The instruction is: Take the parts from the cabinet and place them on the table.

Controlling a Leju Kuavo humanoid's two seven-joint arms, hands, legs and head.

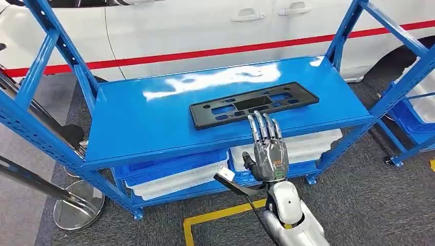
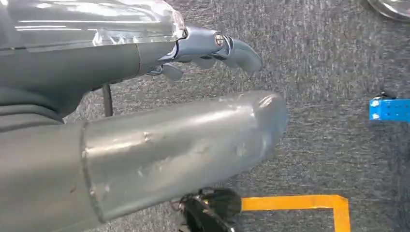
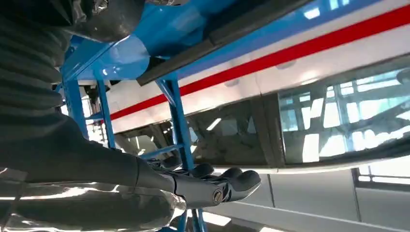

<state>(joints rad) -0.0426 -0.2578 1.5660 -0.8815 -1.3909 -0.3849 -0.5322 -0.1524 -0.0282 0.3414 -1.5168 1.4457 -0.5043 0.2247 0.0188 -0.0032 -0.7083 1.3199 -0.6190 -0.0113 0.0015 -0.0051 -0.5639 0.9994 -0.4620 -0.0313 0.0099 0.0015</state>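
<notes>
One black plastic part (image 1: 253,104) lies flat on the top shelf (image 1: 154,123) of the blue rack, a long panel with a row of cutouts, running a bit diagonal toward the right half of the shelf. The right hand (image 1: 268,148) is up at the front edge of that shelf, fingers stretched out straight and close together, tips reaching over the near edge of the part. Whether they actually touch it I can't tell from the head view, but the hand isn't wrapped around anything.

Around it: white trays in blue bins (image 1: 177,174) sit on the lower shelf, a white car with a red stripe (image 1: 205,53) is parked right behind the rack, and a second blue rack (image 1: 410,102) stands off to the right, cut off by the frame. A shiny metal stand with a round base (image 1: 77,205) is on the grey carpet at the left, and yellow tape (image 1: 220,215) marks the floor in front.

The left hand (image 2: 212,48) hangs over the carpet in its wrist view, fingers loosely curled with nothing in them, the big thumb covering much of the picture.

The right wrist view is turned and hard to read; the part's dark edge (image 3: 193,48) shows against the blue shelf, the fingers (image 3: 227,181) plainly in sight in the lower middle.
</notes>
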